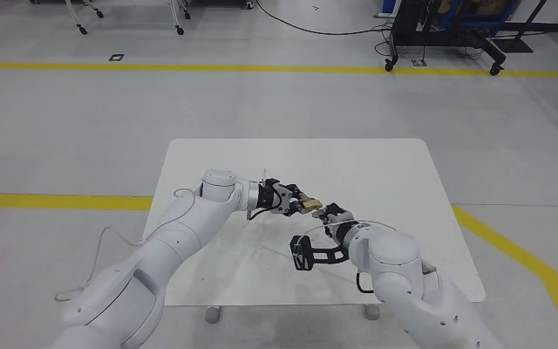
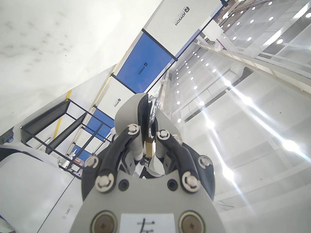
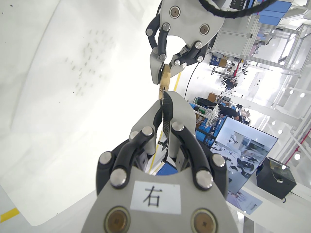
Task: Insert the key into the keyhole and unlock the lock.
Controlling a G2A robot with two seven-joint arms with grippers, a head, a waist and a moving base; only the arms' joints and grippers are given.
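Observation:
A small brass lock hangs in the air over the middle of the white table. My left gripper is shut on the lock, brass body between the pads and silver shackle at the fingertips. My right gripper faces it from the other side, shut on the black-headed key. The key's blade points at the end of the lock; its head is between the pads. Across from it, the left gripper clamps the lock body.
The tabletop around both arms is bare white, with its front edge close beneath the arms in the top view. Yellow floor lines run past the table. A black wheeled frame stands far back right.

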